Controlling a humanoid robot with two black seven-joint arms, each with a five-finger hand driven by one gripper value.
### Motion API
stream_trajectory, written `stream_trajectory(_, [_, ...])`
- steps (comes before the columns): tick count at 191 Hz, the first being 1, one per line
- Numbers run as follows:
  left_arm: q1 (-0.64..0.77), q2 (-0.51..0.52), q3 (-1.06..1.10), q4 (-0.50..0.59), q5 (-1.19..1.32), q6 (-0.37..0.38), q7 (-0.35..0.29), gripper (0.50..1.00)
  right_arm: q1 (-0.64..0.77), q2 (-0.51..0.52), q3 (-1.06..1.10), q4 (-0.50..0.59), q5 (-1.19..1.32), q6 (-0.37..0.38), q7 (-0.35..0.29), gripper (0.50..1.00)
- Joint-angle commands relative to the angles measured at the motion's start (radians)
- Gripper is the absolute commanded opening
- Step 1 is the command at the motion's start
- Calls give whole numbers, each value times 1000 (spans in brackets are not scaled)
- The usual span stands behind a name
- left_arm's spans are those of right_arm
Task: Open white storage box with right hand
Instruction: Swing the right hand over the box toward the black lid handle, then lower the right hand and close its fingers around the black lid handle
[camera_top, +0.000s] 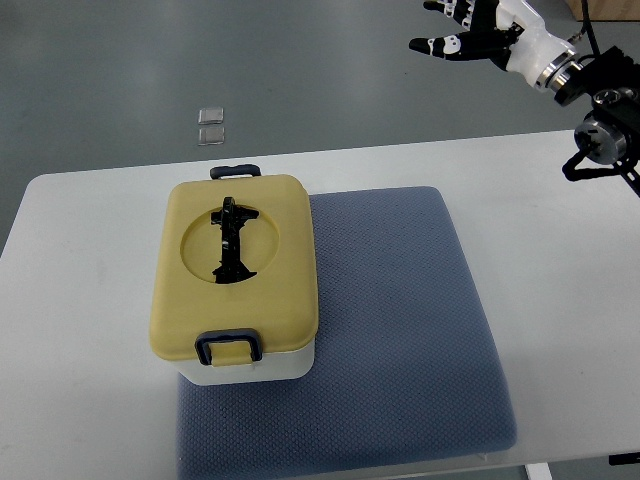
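The white storage box (236, 290) with its yellow lid (235, 265) shut sits on the blue mat (400, 330) on the table (560, 300), while the right robot hand (462, 35) is up high, fingers spread, holding nothing.

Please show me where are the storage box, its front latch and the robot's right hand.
White storage box with yellow lid (200, 300), top view, on the bare lid surface.
Dark blue front latch (229, 346), top view, on its yellow tab.
Black-and-white right hand (470, 35), top view, on the palm.
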Motion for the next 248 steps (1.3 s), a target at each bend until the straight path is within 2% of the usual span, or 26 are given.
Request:
stream_trajectory(1, [0,0,0,0,0,0,0,1000,90,-33,-80,82,-138,49,-2,928])
stream_trajectory(23, [0,0,0,0,0,0,0,1000,197,-49,-153,162,-296,103,-2,924])
stream_trajectory(44, [0,0,0,0,0,0,0,1000,293,-33,-172,188,-448,198,-3,919])
stream_trajectory(75, [0,0,0,0,0,0,0,1000,397,52,-173,232,-637,301,-2,919])
stream_trajectory(116, [0,0,0,0,0,0,0,1000,489,178,-219,258,-796,301,1,917])
stream_trajectory(166, [0,0,0,0,0,0,0,1000,546,274,-353,303,-825,301,4,913])
stream_trajectory(217, [0,0,0,0,0,0,0,1000,521,305,-403,317,-905,301,1,901])
stream_trajectory(233, [0,0,0,0,0,0,0,1000,517,305,-403,317,-911,293,0,872])
stream_trajectory(248, [0,0,0,-1,0,0,0,1000,503,305,-403,317,-922,286,-2,866])
